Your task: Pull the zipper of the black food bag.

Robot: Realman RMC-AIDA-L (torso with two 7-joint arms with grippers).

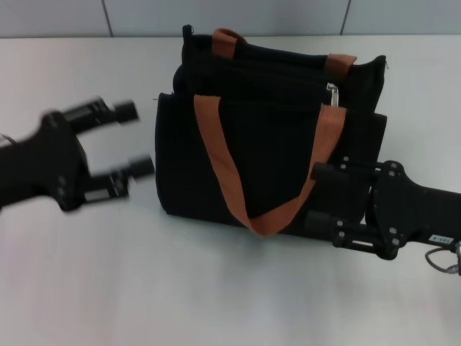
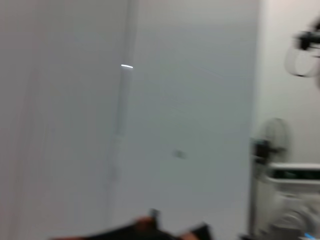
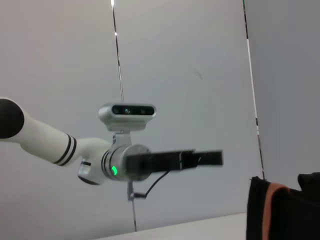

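Flanking the black food bag (image 1: 266,137), left pincer (image 1: 132,140) gapes wide; right pincer (image 1: 320,194) spread, empty.

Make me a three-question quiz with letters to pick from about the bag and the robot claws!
1. Where is the zipper pull?
A. Near the bag's top edge, on the robot's right side
B. Lying on the table
C. In the left claw

2. What colour are the strap handles of the black food bag?
A. Blue
B. Orange-brown
C. Green

3. How is the left claw?
A. Shut on a strap
B. Shut on the zipper
C. Open, holding nothing

Answers: 1 A, the silvery tab hangs by the right strap. 2 B, both straps are orange-brown. 3 C, its fingers are spread, beside the bag; the right claw is open by the bag's front too.
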